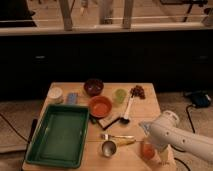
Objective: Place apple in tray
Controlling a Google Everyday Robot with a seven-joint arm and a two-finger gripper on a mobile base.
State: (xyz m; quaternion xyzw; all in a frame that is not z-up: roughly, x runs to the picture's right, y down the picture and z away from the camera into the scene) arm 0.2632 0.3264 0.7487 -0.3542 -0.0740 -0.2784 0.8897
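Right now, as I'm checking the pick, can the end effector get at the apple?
Probably yes: the end effector is right at the apple near the front right corner of the table, nothing between them.

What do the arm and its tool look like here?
The arm is a smooth white tube with a rounded elbow cap; no cables show, but dark round markings run along it. The tool, at the lower right corner of the table by the apple, looks white too, its shape unclear.
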